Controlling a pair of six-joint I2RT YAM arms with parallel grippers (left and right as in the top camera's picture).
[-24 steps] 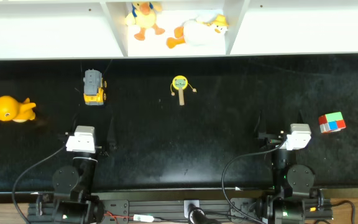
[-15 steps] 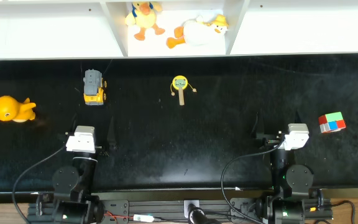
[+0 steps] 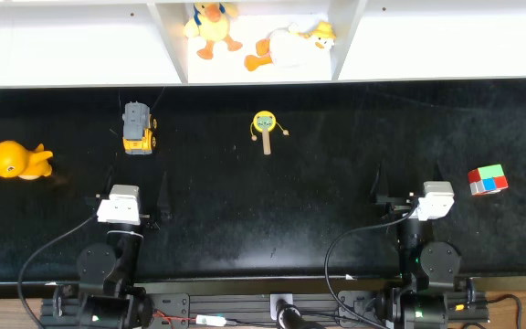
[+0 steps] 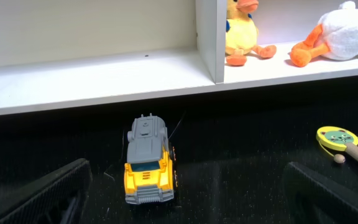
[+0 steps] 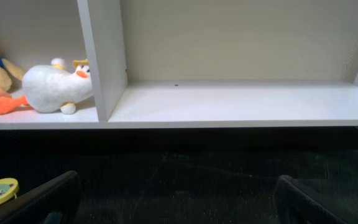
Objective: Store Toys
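Left claw wide open, empty, toy truck ahead, right claw likewise, rattle mid-table, plush ducks on shelf

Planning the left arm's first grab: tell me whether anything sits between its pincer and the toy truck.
Nothing visible does: only bare black tabletop lies between the left pincer and the toy truck.

A toy truck stood between the left gripper and the shelf; open tabletop lay before the right gripper.
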